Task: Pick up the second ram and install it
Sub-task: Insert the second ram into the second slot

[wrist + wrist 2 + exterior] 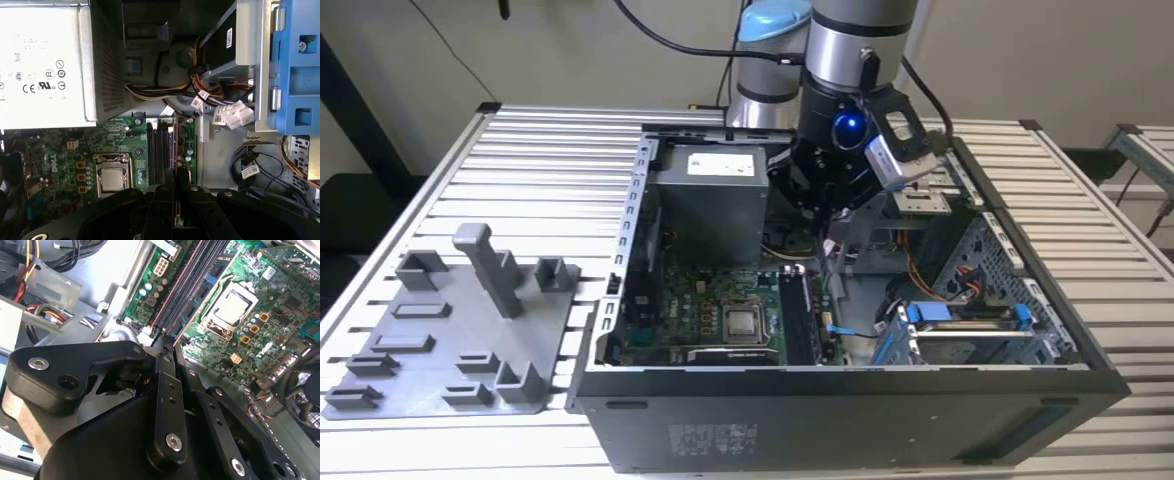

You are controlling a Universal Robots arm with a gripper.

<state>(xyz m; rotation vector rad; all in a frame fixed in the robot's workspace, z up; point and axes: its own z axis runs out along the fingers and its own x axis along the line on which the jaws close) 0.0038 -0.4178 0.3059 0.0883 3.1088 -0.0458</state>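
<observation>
My gripper (831, 235) hangs inside the open computer case (854, 400), over the memory slots (157, 150) of the green motherboard (707, 300). In both wrist views its black fingers (165, 200) meet tip to tip (165, 347). Between them they pinch a thin dark stick seen edge-on, the second ram (175, 150). The stick runs parallel to the slots, along their outer side next to the green strip of board. How high it sits above the slot I cannot tell. The square silver chip (112, 179) lies beside the slots.
A grey power supply (707, 190) stands to the left of the gripper in the exterior view, with bundled cables (200, 95) beside it. A blue drive cage (961, 320) fills the case on the exterior view's right. A grey tray with upright posts (454, 340) lies on the slatted table (547, 150) on the exterior view's left.
</observation>
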